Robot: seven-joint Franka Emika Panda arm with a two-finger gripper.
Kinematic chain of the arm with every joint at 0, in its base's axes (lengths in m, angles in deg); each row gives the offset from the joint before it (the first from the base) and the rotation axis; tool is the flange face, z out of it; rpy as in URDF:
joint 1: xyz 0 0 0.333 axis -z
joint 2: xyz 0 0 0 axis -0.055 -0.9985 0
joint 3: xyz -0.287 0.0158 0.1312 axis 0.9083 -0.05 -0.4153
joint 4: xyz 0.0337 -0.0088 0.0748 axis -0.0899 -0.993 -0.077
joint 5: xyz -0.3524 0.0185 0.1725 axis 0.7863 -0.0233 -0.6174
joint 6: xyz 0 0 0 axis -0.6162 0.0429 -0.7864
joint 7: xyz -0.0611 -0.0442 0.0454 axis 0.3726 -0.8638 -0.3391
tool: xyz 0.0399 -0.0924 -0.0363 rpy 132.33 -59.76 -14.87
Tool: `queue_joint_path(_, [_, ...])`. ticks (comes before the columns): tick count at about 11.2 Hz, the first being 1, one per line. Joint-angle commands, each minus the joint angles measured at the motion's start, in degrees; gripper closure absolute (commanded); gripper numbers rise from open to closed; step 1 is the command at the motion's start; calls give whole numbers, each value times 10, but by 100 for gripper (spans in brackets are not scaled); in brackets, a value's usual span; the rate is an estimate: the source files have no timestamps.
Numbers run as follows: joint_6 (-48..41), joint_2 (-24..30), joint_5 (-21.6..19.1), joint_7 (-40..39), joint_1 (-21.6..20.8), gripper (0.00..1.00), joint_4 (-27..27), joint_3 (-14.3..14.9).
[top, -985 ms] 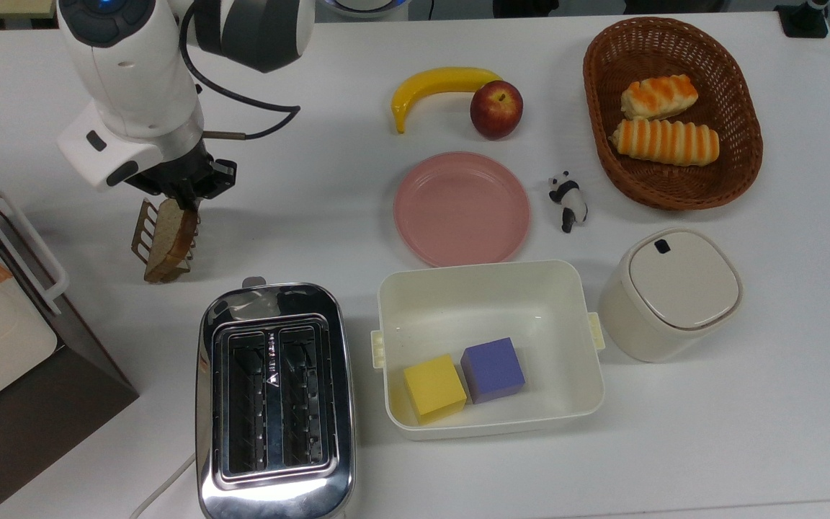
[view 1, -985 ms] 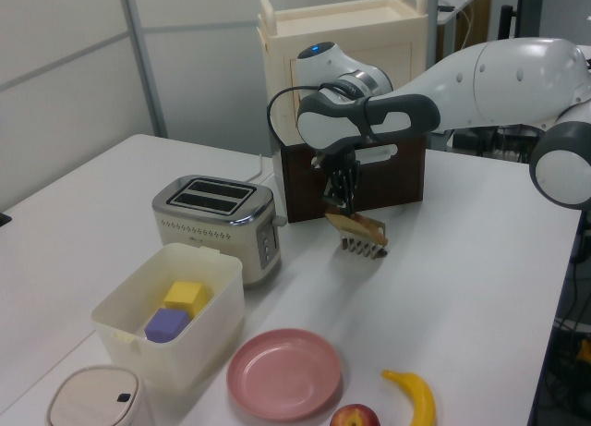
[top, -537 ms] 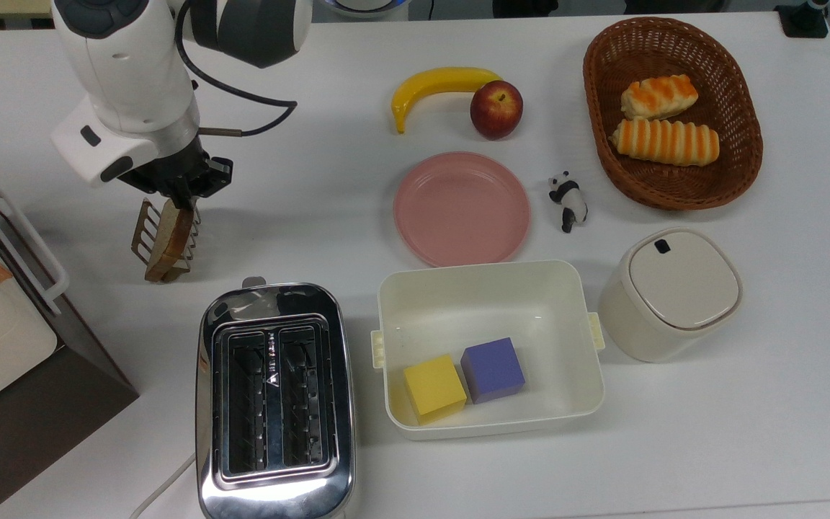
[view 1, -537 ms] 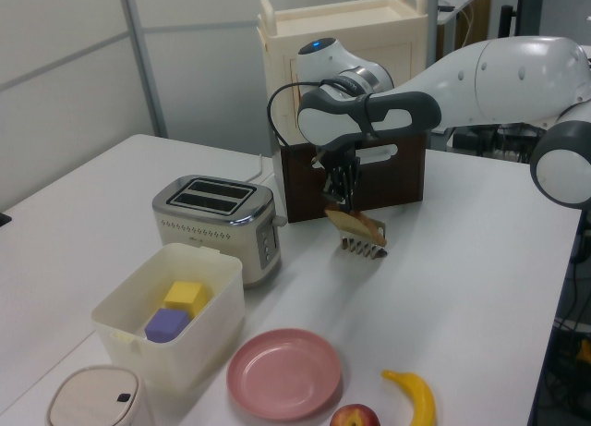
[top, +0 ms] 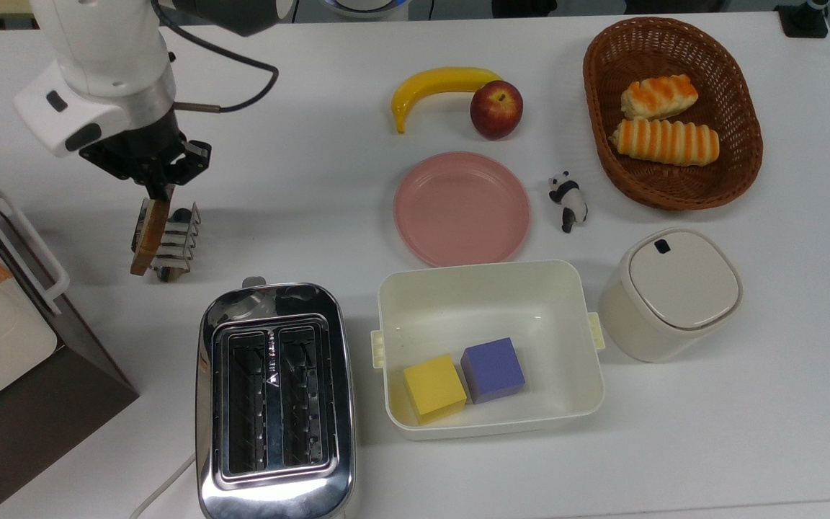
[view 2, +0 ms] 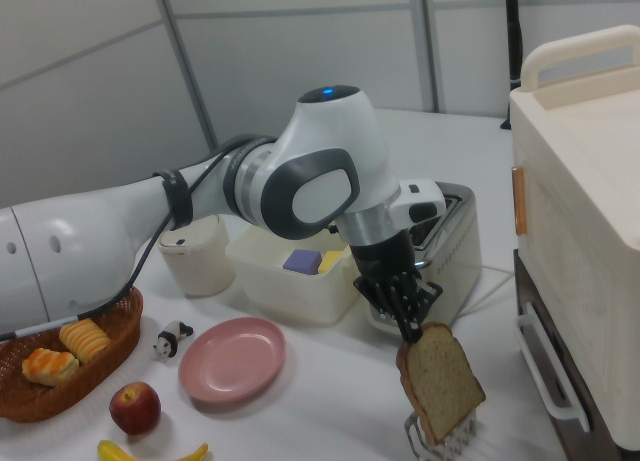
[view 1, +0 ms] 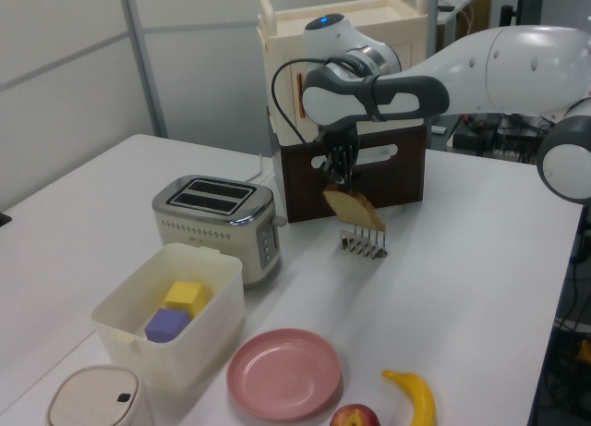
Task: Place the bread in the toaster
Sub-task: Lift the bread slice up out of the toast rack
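My gripper (top: 161, 192) is shut on the bread (top: 148, 234), a tan slice with a brown crust that hangs upright by its top edge. In the left view the bread (view 1: 354, 209) hangs just above the wire toast rack (view 1: 363, 244). In the right view the bread (view 2: 440, 379) has its lower edge near the tips of the rack (view 2: 440, 445). The chrome two-slot toaster (top: 274, 404) stands nearer the top view's bottom, with both slots empty. It sits left of my gripper (view 1: 342, 178) in the left view, and behind my gripper (view 2: 410, 329) in the right view.
A cream crate on a brown box (top: 4, 339) stands close at the top view's left. A white bin (top: 487, 288) with yellow and purple cubes sits right of the toaster. Beyond lie a pink plate (top: 462, 209), banana (top: 436, 83), apple (top: 496, 109), panda figure (top: 568, 200), roll basket (top: 602, 144) and lidded pot (top: 671, 292).
The gripper has risen and shifted toward the top view's left, lifting the bread up from the toast rack. The slice now hangs more upright.
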Motion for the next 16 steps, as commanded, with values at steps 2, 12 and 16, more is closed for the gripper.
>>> queue_joint_path(2, [33,22,-26,-4,-4,91,11,4])
queue_joint_path(12, [37,12,6,3,-12,0,-33,-1])
queue_joint_path(16, [24,11,6,-16,-21,0,-67,-6])
